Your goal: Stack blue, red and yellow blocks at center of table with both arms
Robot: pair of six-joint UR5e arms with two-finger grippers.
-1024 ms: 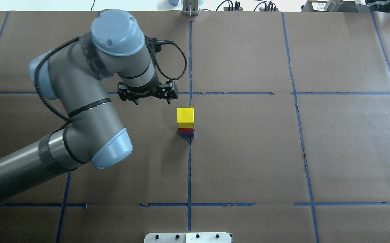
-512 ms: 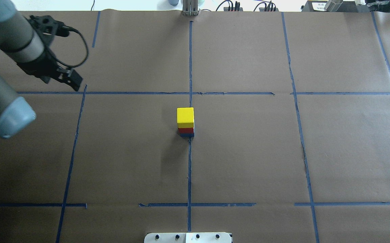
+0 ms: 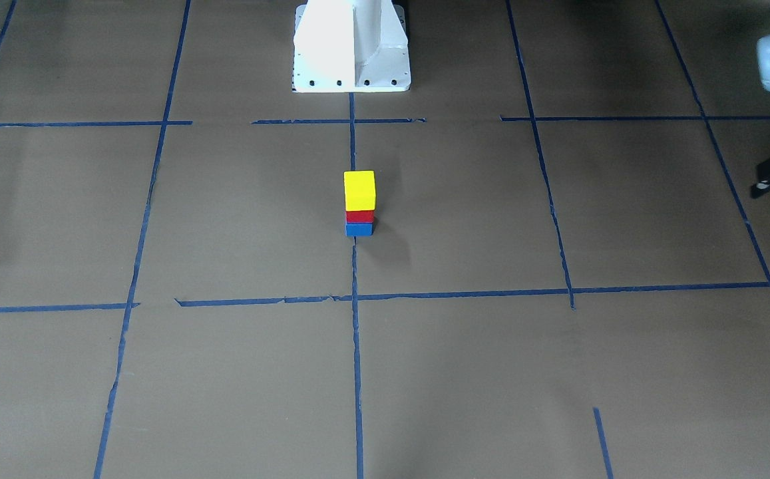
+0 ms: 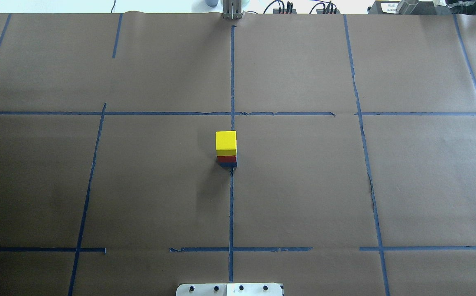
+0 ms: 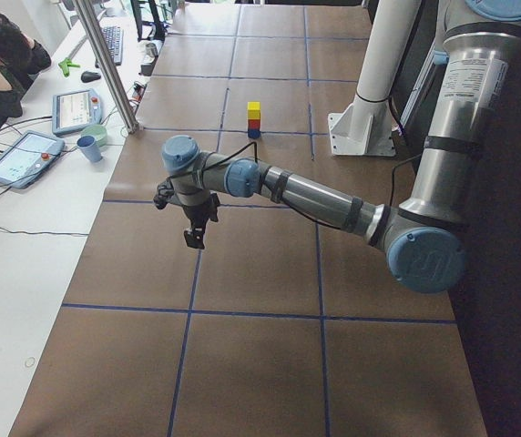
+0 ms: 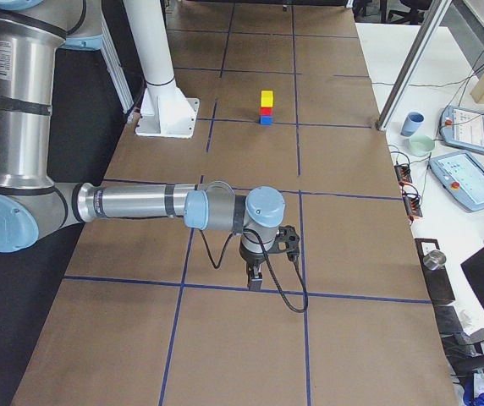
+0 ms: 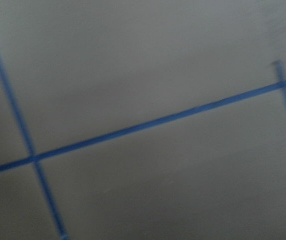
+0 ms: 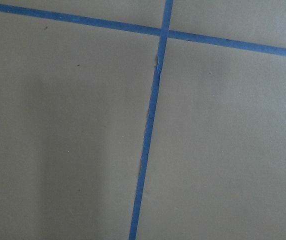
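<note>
Hanging above the brown paper point(image 4: 303, 185), the left gripper point(image 5: 192, 239) and the right gripper point(image 6: 255, 280) are each well apart from the blocks. The left one's jaws are open; whether the right one's are open or closed, I cannot tell. At the table's center the yellow block point(image 4: 226, 141) sits on the red block point(image 4: 226, 158), and this one on the blue block point(image 4: 227, 164).

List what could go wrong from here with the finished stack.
1. The yellow block tops a narrow tower on the red block and blue block; a jolt to the table might topple it.
2. The left arm and right arm stretch well above the table, clear of the stack; a sweep through the centre at a lower height could hit it.
</note>
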